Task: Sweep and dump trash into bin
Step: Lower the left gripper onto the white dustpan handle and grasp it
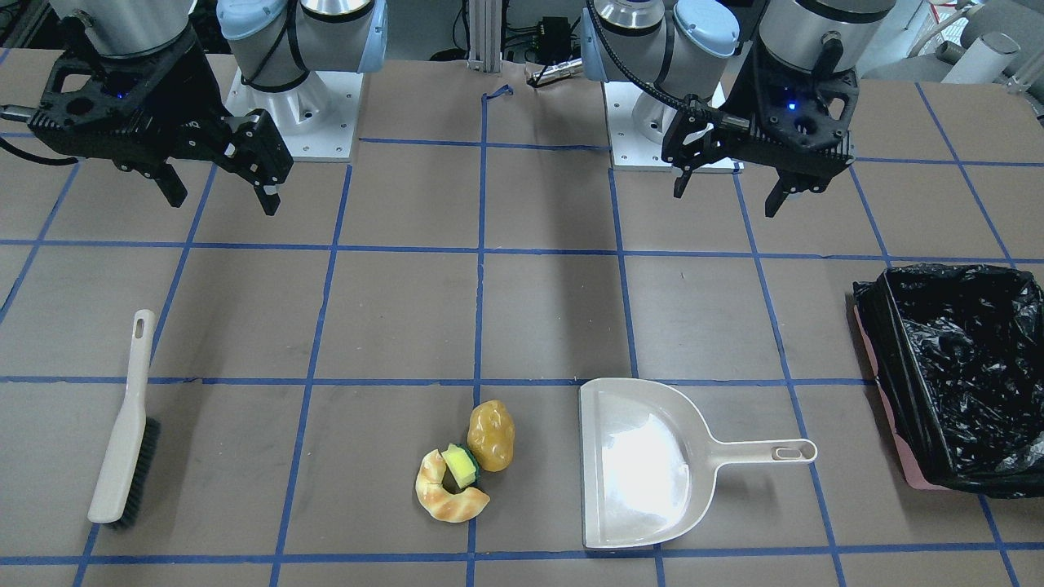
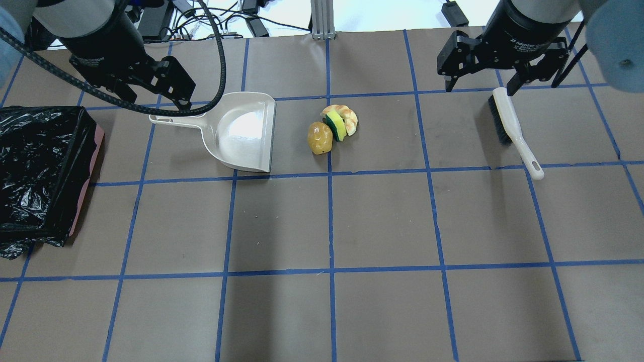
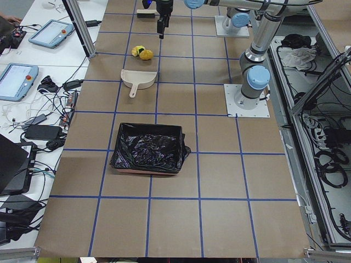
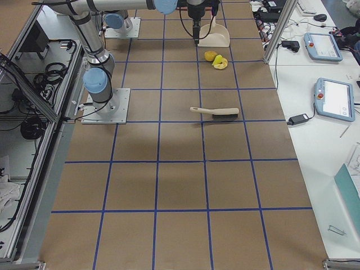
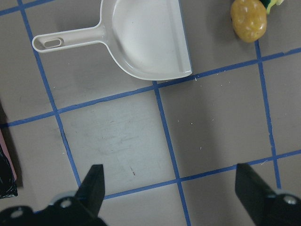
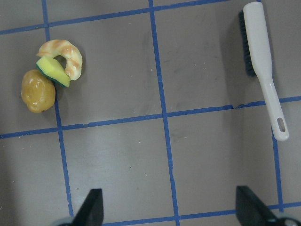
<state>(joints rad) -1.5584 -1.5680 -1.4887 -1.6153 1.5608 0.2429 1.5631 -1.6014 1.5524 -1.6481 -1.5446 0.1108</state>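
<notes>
— On the robot's left end of the brown table (image 2: 382,221) we see the bin (image 2: 75,166). It is a pink rectangular box lined with a crinkled glossy black bag, and only that bag shows inside it.

— We agree. Next in size, the beige dustpan (image 2: 244,133) lies flat near the bin, its pan bare. Its handle points toward the bin and its open mouth faces the trash.

— And the grippers?

— We find the left gripper (image 1: 727,200) hanging above the table on the dustpan's side, fingers spread wide with nothing between them. The right gripper (image 1: 222,204) hangs likewise on the side of the brush (image 2: 513,130), also spread.

— That brush lies well apart from the trash. Its long axis runs away from the robot, with the bristle end farther and the handle nearer.

— Then the trash, just beside the dustpan's mouth but apart from it. We see a tan curved croissant (image 2: 347,116), a lumpy yellow-brown potato (image 2: 320,138), and a yellow-and-green sponge (image 2: 336,126) wedged between them, touching both.
</notes>
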